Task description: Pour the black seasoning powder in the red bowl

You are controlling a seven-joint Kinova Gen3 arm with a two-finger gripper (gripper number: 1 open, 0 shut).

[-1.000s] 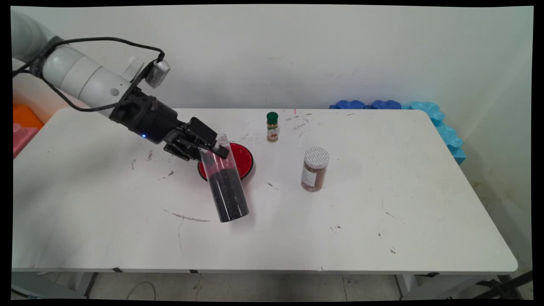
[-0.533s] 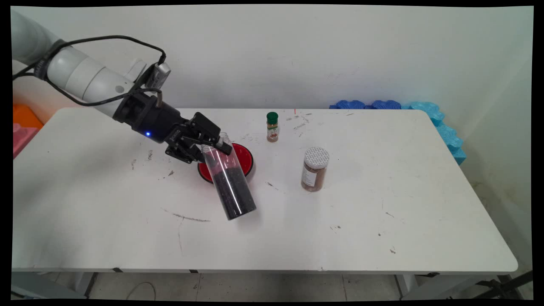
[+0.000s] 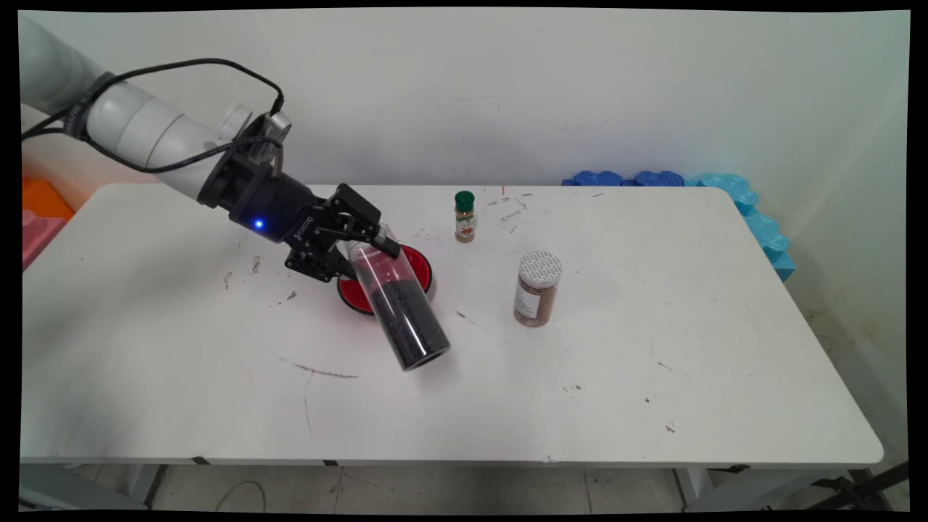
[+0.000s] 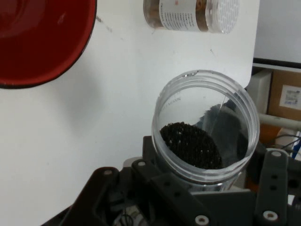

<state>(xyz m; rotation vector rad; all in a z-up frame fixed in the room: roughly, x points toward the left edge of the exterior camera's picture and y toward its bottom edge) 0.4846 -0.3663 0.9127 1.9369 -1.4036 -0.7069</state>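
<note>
Hand clamped on a tilted clear jar

White desk [image 3: 652,406], mid-left: black two-finger hand [image 3: 360,243] grips the clear plastic cylinder jar of black grains [image 3: 401,308] near its open mouth, above the red round dish [image 3: 419,270]; probably light, stiff, slippery.

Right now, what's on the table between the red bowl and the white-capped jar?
Nothing but bare table with a small dark scuff between the red bowl and the white-capped jar, seen in the main view.

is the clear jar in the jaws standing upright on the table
No, the clear jar is tilted in the gripper, its base lifted off the table in front of the red bowl.
</note>
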